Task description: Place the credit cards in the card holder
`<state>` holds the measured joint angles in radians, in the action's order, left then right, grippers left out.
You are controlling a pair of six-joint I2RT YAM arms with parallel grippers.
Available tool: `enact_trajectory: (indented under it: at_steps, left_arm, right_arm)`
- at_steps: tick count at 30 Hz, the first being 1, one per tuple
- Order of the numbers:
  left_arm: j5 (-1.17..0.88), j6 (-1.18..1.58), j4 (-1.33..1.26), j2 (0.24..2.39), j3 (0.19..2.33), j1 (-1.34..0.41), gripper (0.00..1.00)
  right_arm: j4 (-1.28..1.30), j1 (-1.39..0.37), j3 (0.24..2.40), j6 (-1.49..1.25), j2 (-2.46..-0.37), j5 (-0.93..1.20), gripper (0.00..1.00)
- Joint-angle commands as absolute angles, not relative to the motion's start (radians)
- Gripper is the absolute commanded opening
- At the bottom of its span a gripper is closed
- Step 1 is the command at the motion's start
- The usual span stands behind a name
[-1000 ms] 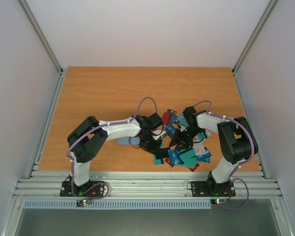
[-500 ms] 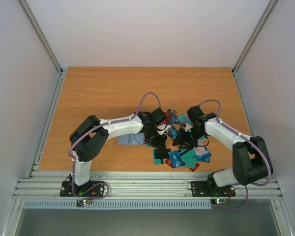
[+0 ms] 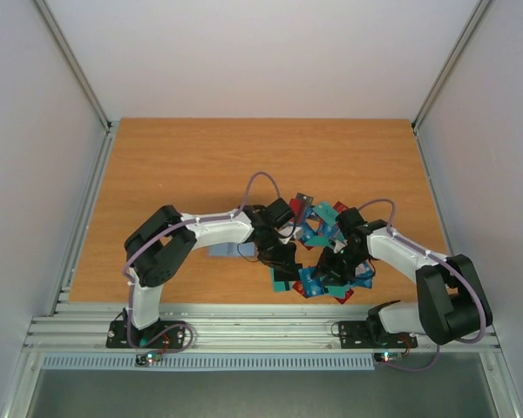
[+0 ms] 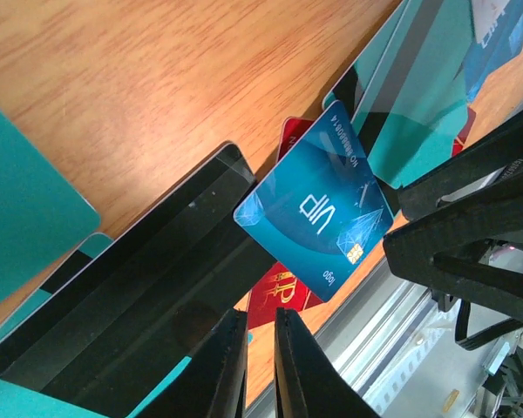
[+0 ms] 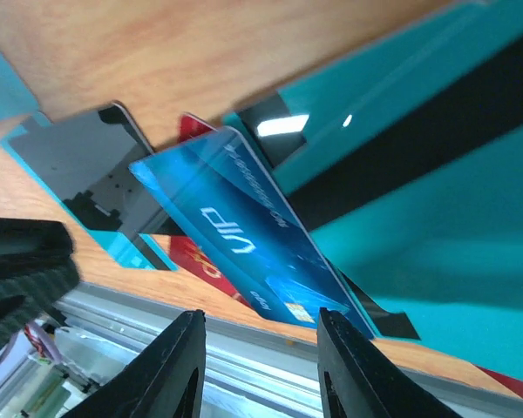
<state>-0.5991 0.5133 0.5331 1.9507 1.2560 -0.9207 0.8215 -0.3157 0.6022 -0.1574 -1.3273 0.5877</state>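
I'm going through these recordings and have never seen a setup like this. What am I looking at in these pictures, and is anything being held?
These are two robot arms, the left arm and the right arm, bolted at the near edge of a wooden table. The wide picture comes from a fixed camera above and behind them. The other two come from cameras on each wrist, looking past that arm's own claw. A heap of credit cards, mostly teal, lies between the arms, with a blue VIP card on top. The greyish-blue card holder lies flat, partly under the left arm. The left claw is nearly closed; the right claw is open, facing the blue card. Neither clearly holds anything.
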Motion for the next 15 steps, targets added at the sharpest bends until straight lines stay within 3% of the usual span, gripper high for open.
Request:
enact_trajectory:
  at_steps: [1, 15]
  left_arm:
    - [-0.609, 0.564, 0.465, 1.938, 1.228, -0.936, 0.12]
    - [-0.494, 0.789, 0.402, 1.852, 1.173, -1.024, 0.12]
  right_arm:
    - [0.74, -0.322, 0.653, -0.177, -1.359, 0.628, 0.36]
    - [0.792, -0.309, 0.794, -0.09, -1.515, 0.58, 0.33]
